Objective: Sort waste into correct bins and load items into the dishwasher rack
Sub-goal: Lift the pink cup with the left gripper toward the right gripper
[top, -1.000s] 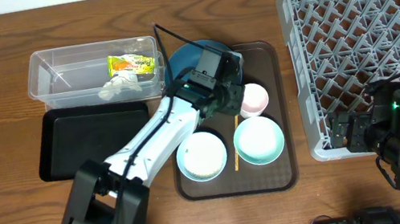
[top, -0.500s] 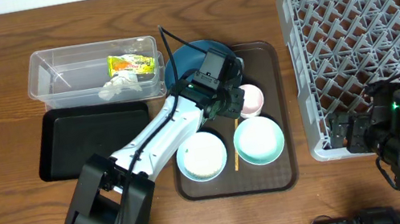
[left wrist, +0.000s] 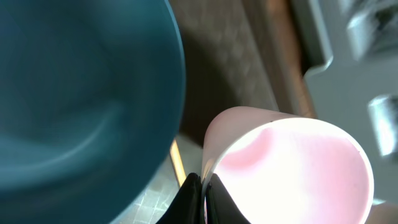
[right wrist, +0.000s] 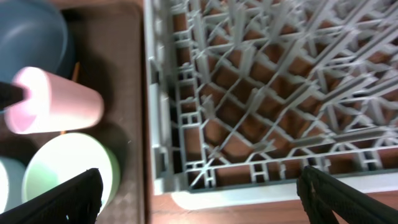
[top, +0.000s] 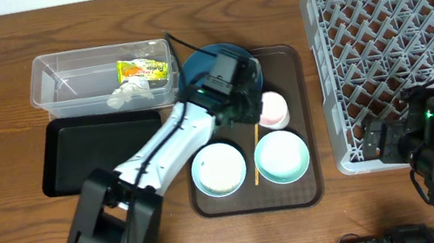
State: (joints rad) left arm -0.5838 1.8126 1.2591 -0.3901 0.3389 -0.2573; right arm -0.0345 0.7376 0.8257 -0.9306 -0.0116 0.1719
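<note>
My left gripper (top: 254, 108) (left wrist: 202, 186) is shut on the rim of the small pink cup (top: 275, 113) (left wrist: 292, 168), which is on the brown tray; the right wrist view also shows the cup (right wrist: 56, 102). The dark blue bowl (top: 198, 63) (left wrist: 81, 93) sits just behind it. Two mint bowls (top: 219, 168) (top: 282, 155) and the yellow stick (top: 254, 155) lie on the tray. My right gripper (top: 380, 143) (right wrist: 199, 193) is open and empty by the grey rack's (top: 402, 37) (right wrist: 280, 93) front left corner. No rice shows.
The clear tub (top: 60, 81) at the back left holds the yellow-green wrapper (top: 143, 67) and the white tissue (top: 128, 93). The black tray (top: 90, 152) lies in front of it. The brown serving tray (top: 307, 186) sits between the tub and the rack.
My left gripper has closed on the rim of the pink cup. The right arm has not moved.
</note>
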